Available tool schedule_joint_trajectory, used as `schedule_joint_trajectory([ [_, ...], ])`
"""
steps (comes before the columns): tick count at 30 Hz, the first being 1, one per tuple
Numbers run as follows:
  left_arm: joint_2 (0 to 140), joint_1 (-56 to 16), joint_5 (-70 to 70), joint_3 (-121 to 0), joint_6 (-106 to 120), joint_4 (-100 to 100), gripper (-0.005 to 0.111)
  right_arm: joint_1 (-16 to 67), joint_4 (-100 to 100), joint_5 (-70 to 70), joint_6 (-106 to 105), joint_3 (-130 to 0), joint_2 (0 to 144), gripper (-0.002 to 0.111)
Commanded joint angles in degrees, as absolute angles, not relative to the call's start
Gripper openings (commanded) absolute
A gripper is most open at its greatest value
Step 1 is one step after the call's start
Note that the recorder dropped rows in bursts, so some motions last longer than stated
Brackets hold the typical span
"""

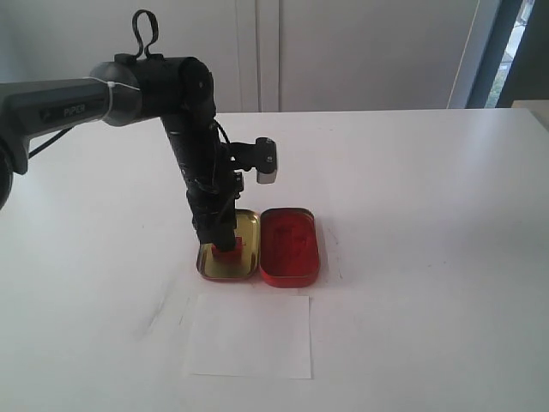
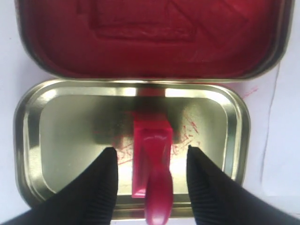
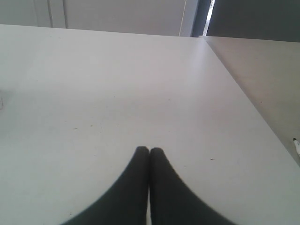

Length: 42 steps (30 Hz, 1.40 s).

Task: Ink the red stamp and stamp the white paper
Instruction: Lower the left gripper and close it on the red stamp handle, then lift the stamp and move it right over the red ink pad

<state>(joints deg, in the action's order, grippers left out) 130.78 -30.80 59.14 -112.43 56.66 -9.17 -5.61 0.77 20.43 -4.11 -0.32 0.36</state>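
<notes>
The L arm (image 1: pixel 184 146) comes in from the upper left of the outside pic and points straight down. The L gripper (image 2: pixel 151 150) is inside the gold lid (image 1: pixel 249 227), just left of the middle of that pic. Its two black fingers (image 2: pixel 105 187) are partly open.

The red stamp (image 2: pixel 151 140) sits btw. them, in the lower middle of the L wrist pic. There is a thin gap on each side, so the fingers are near the stamp but not squeezing it. The stamp's block end is on the lid's shiny floor and its round knob comes toward the camera. It might be leaning a bit, but that's hard to tell from so close. Small red scratchy marks are on the lid floor around the stamp.

The red ink pad tin (image 1: pixel 289 246) lies right beside the gold lid, touching it along one long edge, on its right in the outside pic.

The white paper (image 1: pixel 249 336) lies flat on the white table (image 1: pixel 429 215), in the lower middle of the outside pic. It is just below the two tin halves, w/ a small strip of table btw. them.

The R gripper (image 3: pixel 149 151) is at the bottom middle of the R wrist pic. Its fingers are pressed tight together, tip to tip, over bare white table.
</notes>
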Motion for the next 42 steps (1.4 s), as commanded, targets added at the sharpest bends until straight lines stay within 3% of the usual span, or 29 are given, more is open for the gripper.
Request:
schedule_joint_trajectory([
  [1,130.8,-31.1,60.0,-112.7,56.3,-10.0,0.051,-5.8,0.3,19.6,-4.1,0.0,0.0,0.0],
  [13,132.0,-31.1,60.0,-112.7,55.7,-9.7,0.049,-5.8,0.3,19.6,-4.1,0.0,0.0,0.0],
  [24,132.0,-31.1,60.2,-112.7,55.7,-9.0,0.017,-5.8,0.3,19.6,-4.1,0.0,0.0,0.0],
  [28,132.0,-31.1,60.4,-112.7,55.7,-8.4,0.0,-5.8,0.3,19.6,-4.1,0.0,0.0,0.0],
  [42,130.9,-31.1,61.3,-112.8,55.7,-8.2,0.0,-5.8,0.3,19.6,-4.1,0.0,0.0,0.0],
])
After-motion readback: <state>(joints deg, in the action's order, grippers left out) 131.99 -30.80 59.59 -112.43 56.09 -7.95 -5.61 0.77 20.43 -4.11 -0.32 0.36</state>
